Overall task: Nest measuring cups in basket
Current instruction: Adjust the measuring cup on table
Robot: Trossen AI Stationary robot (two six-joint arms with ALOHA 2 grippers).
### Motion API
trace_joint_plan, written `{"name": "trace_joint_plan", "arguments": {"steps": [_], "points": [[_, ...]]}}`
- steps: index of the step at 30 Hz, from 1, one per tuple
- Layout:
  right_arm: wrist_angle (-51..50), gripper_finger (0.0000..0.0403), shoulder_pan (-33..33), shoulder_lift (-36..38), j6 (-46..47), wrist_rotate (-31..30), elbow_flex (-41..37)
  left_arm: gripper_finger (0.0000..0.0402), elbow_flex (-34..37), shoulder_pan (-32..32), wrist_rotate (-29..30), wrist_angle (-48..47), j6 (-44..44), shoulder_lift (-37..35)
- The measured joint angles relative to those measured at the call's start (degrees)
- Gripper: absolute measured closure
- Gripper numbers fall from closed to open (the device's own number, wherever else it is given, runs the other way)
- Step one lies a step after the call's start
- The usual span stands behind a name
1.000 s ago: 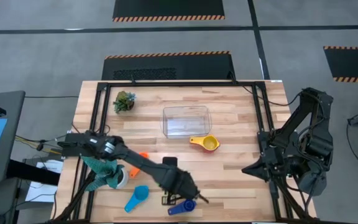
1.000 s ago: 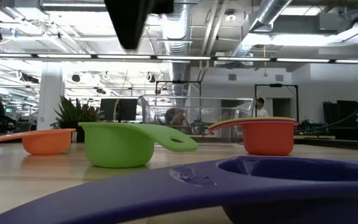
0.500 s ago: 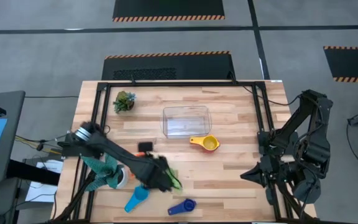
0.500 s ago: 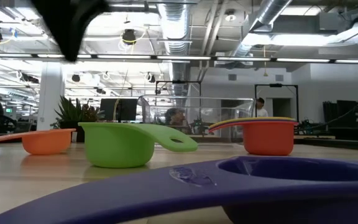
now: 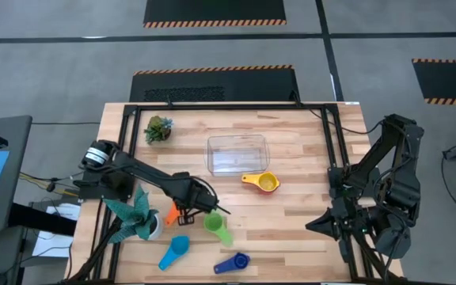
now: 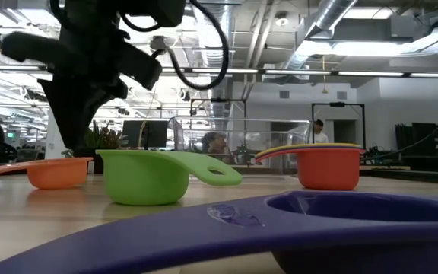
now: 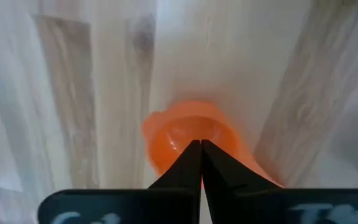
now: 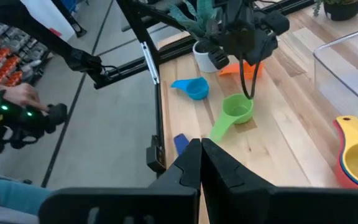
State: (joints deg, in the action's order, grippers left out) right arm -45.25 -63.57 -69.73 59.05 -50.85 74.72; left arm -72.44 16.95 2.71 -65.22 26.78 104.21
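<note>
— Tabletop [image 5: 307, 158] first: where does everything sit?

— Basket [image 5: 237, 153] near the centre, toward twelve o'clock, nothing in it. A yellow cup [image 5: 263, 182] nested over a red one lies just beside its five o'clock corner. Green cup [image 5: 216, 225], light blue cup [image 5: 174, 252] and dark blue cup [image 5: 233, 264] are scattered toward six and seven.

— And the arms?

— Left claw [image 5: 182, 210] hangs directly above the orange cup [image 5: 172, 214], fingers pinched together, holding nothing. That cup's handle seems to run toward seven o'clock, though the arm hides much of it. Right claw [image 8: 201, 155] waits off the three o'clock edge — also narrow, empty.

— Room to move?

— Green cup sits close at the orange one's four o'clock; a potted plant [image 5: 139, 218] stands just at nine. Basket lies toward one o'clock, bare wood between.
</note>
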Motion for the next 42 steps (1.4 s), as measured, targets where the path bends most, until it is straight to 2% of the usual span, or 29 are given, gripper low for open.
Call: {"name": "trace_joint_plan", "arguments": {"steps": [12, 14, 16, 20, 22, 24, 27, 31, 35, 42], "points": [[1.86, 0.0376, -0.15, 0.02, 0.0, 0.02, 0.0, 0.0401, 0.54, -0.57, -1.93, -0.41, -2.94, 3.61], [2.16, 0.0376, -0.15, 0.02, -0.02, 0.02, -0.02, 0.0401, 0.63, -0.66, -1.8, 1.09, -3.37, 4.05], [2.15, 0.0376, -0.15, 0.02, -0.06, 0.0, -0.02, 0.0402, 0.38, -1.07, -1.15, 7.09, -3.8, 4.57], [2.1, 0.0376, 0.06, 0.02, -0.61, -0.02, -0.02, 0.0401, -3.73, -1.75, 3.6, 21.54, -2.24, 4.73], [2.04, 0.0376, 0.5, 0.02, -0.61, 0.0, -0.02, 0.0401, -8.45, -1.48, 8.52, 20.81, -2.35, 4.69], [2.05, 0.0376, 0.79, 0.02, -0.61, -0.01, -0.02, 0.0401, -13.56, -0.8, 10.35, 15.4, -3.71, 4.62], [1.99, 0.0376, 0.81, 0.02, -0.61, 0.0, -0.02, 0.0401, -18.29, 0.82, 6.36, 5.35, -3.33, 4.4], [1.98, 0.0376, 0.33, 0.02, -0.61, 0.11, -0.02, 0.0401, -18.38, 4.27, -0.75, -6.79, -0.42, 4.45], [1.84, 0.0376, -0.44, 0.02, -0.9, 0.15, -0.02, 0.0401, -15.75, 9.44, -8.87, -6.63, 1.6, 4.6], [0.66, 0.0376, -0.55, 0.02, -1.03, 0.18, -0.02, 0.0401, -14.52, 16.41, -14.05, 1.89, 11.4, 5.05]]}}
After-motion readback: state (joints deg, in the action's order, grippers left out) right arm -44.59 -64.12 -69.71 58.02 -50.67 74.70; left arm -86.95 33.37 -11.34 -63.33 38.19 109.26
